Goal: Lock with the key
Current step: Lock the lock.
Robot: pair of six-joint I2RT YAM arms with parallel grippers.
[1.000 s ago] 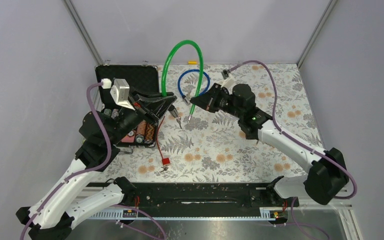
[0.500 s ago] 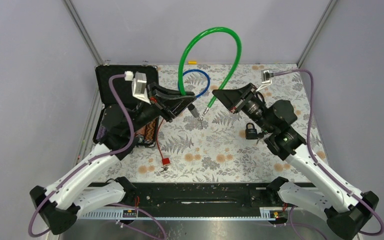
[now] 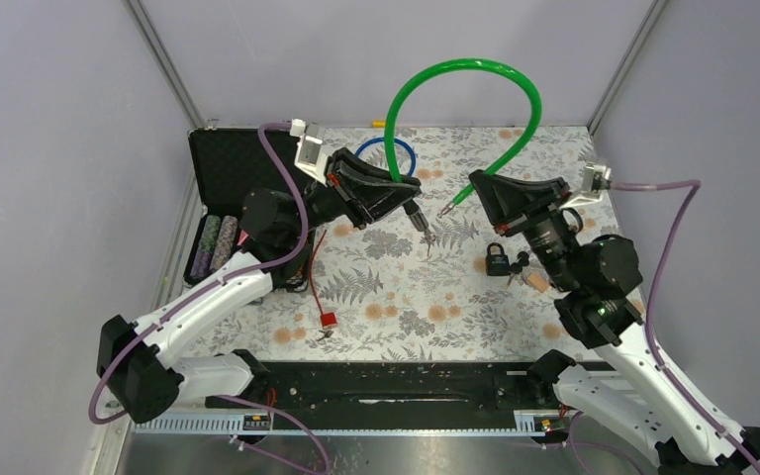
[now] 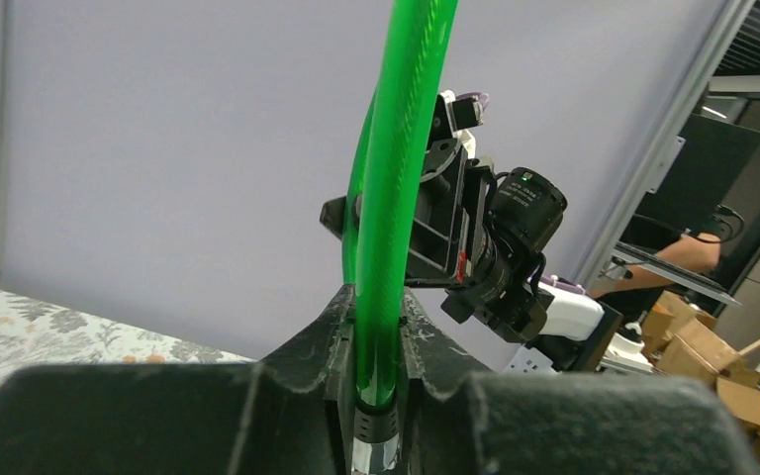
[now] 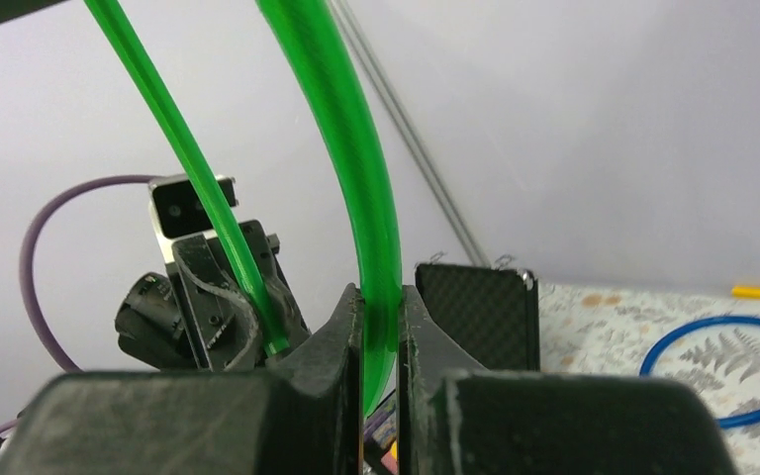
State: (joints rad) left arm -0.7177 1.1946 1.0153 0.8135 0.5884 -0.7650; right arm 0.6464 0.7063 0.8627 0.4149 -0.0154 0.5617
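Note:
A green cable lock [image 3: 475, 67] arches high over the table, held at both ends. My left gripper [image 3: 413, 190] is shut on the end with the black and metal collar [image 4: 376, 435]. Small keys [image 3: 426, 236] dangle below that end. My right gripper [image 3: 476, 182] is shut on the cable's other end, whose bare tip [image 3: 446, 210] pokes out toward the left gripper. In the left wrist view the cable [image 4: 406, 119] rises straight from my closed jaws [image 4: 376, 297]. In the right wrist view it [image 5: 356, 148] curves up from my jaws [image 5: 380, 292].
A black padlock [image 3: 498, 261] with keys and a tan tag [image 3: 533, 282] lies under the right arm. A blue cable ring [image 3: 361, 151] lies at the back. An open black case [image 3: 228, 163] stands far left. A red tag on a wire [image 3: 328, 320] lies near the front.
Both grippers have carried the green cable to the right and spread apart, so its arch is wider. The right arm swung back right, uncovering the padlock.

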